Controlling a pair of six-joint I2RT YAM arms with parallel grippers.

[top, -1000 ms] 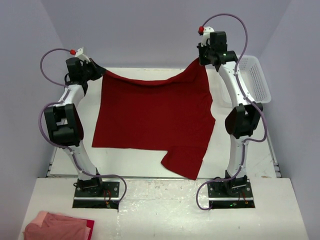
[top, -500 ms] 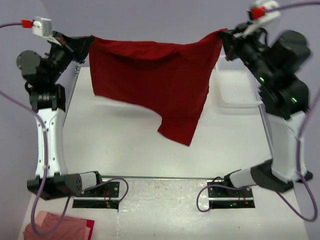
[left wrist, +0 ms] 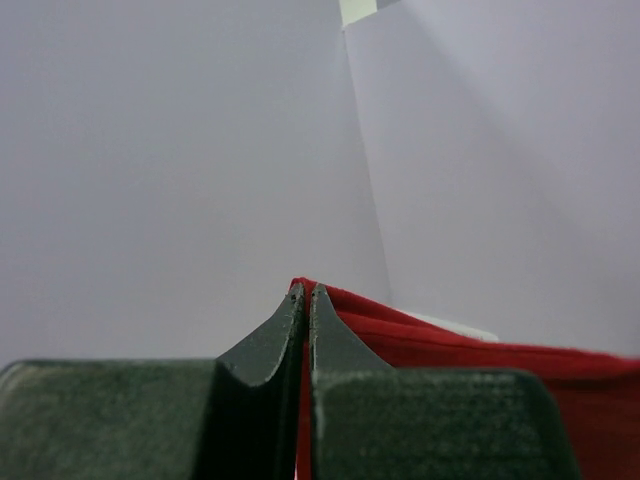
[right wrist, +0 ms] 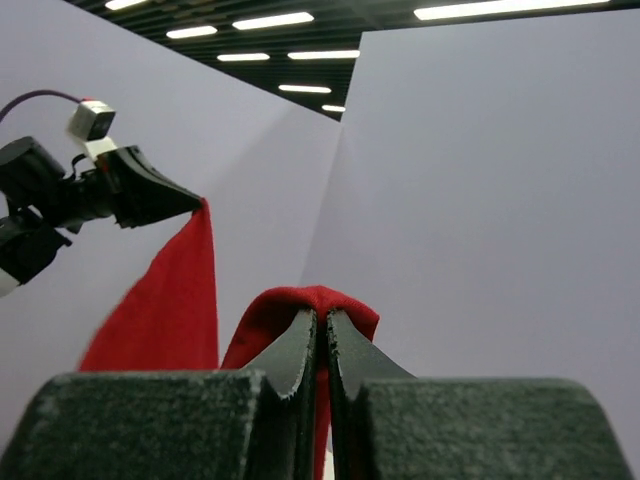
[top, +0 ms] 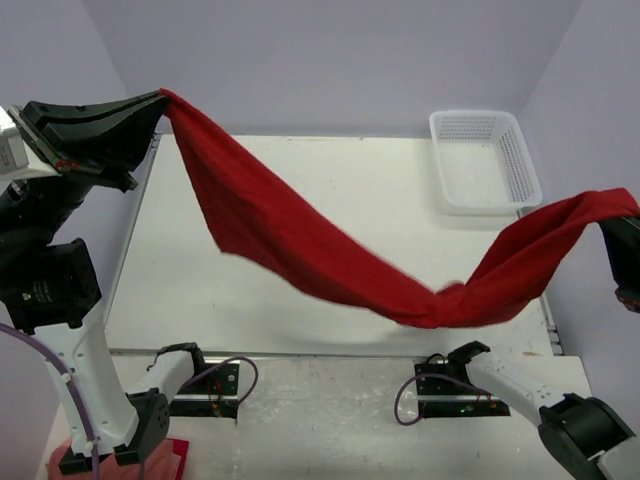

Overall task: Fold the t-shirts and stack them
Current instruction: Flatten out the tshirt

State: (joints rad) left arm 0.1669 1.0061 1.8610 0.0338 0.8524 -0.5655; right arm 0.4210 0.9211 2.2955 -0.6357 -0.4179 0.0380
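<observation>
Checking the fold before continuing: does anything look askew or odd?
Yes: the red t-shirt hangs bunched and twisted in mid-air between the left claw and right claw, sagging above the table instead of lying flat.

**Robotics laboratory test cell.** Plain pale-lilac partition walls (top: 340,60) box in a white table (top: 330,190) on its left, far and right sides. Two white-and-black robot arms, the left arm (top: 85,370) and the right arm (top: 575,430), are bolted to metal base plates (top: 440,390) at the table's near edge, with purple cables (top: 396,402) looping beside them. Above the partitions, the right wrist camera catches rows of strip lights (right wrist: 270,20) on a dark open ceiling (right wrist: 380,25), suggesting a large indoor hall.
</observation>
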